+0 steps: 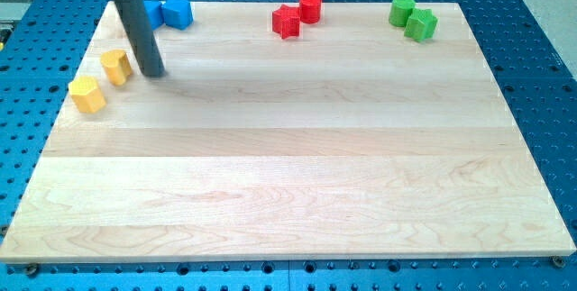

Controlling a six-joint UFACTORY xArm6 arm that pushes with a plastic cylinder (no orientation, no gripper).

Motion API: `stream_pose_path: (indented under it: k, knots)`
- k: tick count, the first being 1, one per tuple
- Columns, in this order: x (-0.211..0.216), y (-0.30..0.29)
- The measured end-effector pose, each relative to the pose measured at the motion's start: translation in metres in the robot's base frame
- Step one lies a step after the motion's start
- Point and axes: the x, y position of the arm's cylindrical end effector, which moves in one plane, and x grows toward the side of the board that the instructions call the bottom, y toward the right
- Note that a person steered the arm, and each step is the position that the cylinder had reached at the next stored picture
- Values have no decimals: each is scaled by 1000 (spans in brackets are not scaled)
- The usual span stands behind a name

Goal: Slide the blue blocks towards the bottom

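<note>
Two blue blocks sit at the board's top left: a blue cube [178, 12] and, to its left, a second blue block [153, 13] partly hidden behind the rod. My tip [154, 72] rests on the board below them, just right of a yellow block [116, 66]. The rod rises up and to the left out of the view's top.
A second yellow block [87, 95] lies near the left edge. A red star-like block [287, 22] and a red cylinder [310, 7] sit at top centre. Two green blocks [402, 10] [421, 25] sit at top right. The wooden board [288, 165] lies on a blue perforated table.
</note>
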Motion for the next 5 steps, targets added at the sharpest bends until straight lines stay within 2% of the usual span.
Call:
stream_pose_path:
  k: [1, 2, 3, 4, 5]
  knots:
    - [-47, -23]
    - [-66, -47]
    - [-105, -60]
    - [-121, -34]
    - [-94, 30]
